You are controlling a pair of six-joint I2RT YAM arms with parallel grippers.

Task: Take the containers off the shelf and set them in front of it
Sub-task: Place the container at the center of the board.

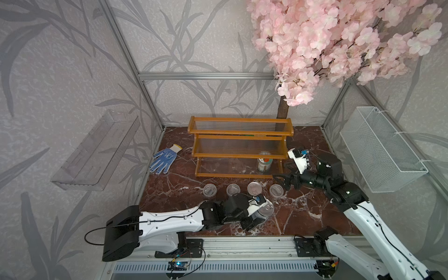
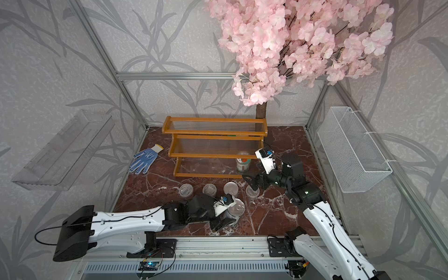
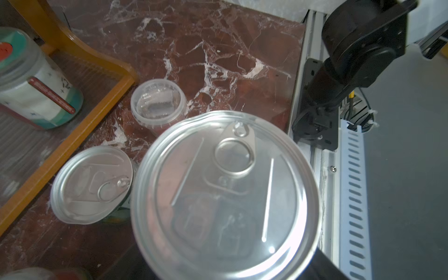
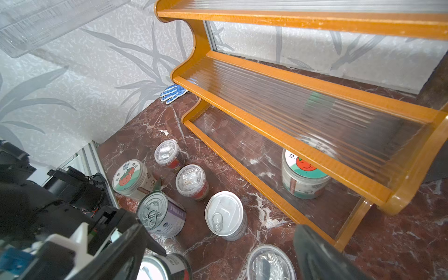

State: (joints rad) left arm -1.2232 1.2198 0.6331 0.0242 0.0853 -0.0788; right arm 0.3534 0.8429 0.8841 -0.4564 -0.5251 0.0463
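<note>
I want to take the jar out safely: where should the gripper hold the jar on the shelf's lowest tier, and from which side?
Grip the jar by its round side wall, below the lid, coming level from the open front of the shelf. It stands upright and the middle tier hangs over it, so a grasp from above is probably blocked.

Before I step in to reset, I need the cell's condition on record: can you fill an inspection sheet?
Surface: red-brown marble tabletop.
Job's things: shelf holds one jar, bottom tier; cups, two loose tins and another jar stand in front.
Clutter: blue glove beside shelf.
Grippers: left gripper opening at a third tin; right gripper open, empty.
Cables: black loop at left arm's base.
Surroundings: clear wall tray, wire basket, blossom tree.
</note>
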